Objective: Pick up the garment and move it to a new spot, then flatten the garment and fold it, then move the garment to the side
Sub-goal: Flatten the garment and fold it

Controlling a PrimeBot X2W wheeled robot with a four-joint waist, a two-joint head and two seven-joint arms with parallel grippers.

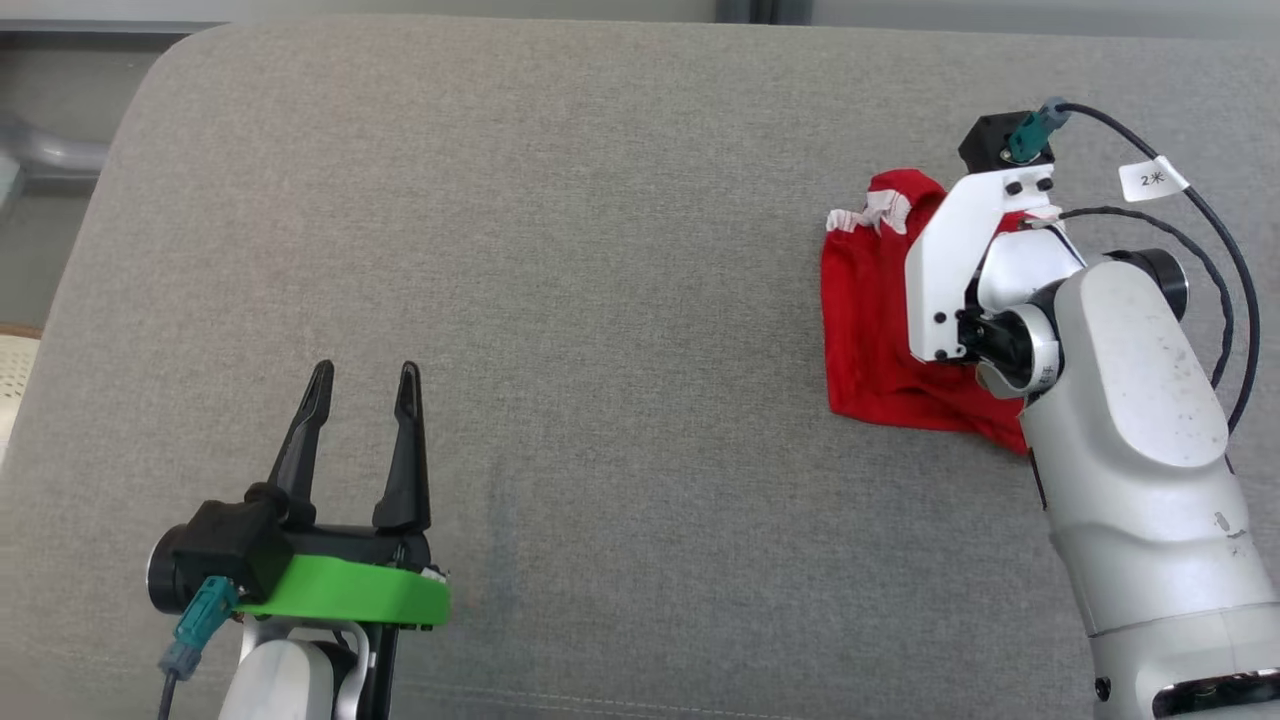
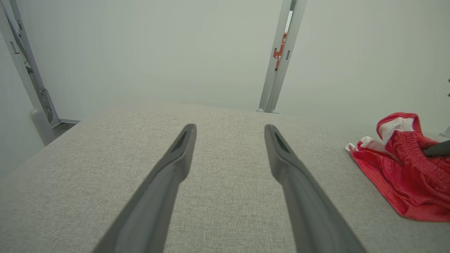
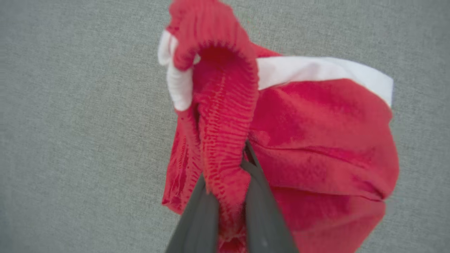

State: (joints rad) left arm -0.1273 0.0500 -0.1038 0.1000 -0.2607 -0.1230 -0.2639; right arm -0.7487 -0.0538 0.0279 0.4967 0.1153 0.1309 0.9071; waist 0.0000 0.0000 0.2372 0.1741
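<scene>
Pinching the gathered elastic waistband (image 3: 225,116) of the red shorts (image 3: 316,140), the right gripper (image 3: 230,196) has its two dark fingers pressed together on the fabric, with a fold of the ribbed band caught between them. A strip of white trim (image 3: 316,70) runs along one edge of the shorts. From the head camera, the shorts (image 1: 870,320) sit on the right side of the grey upholstered cushion (image 1: 600,300), bunched and partly covered by the right arm's white wrist (image 1: 950,260). Seen from the left wrist camera, the waistband end stands raised while the rest of the cloth rests on the cushion. The left gripper (image 1: 365,372) hovers over bare cushion at the lower left, well apart from the shorts, its fingers spread wide with nothing between them.
</scene>
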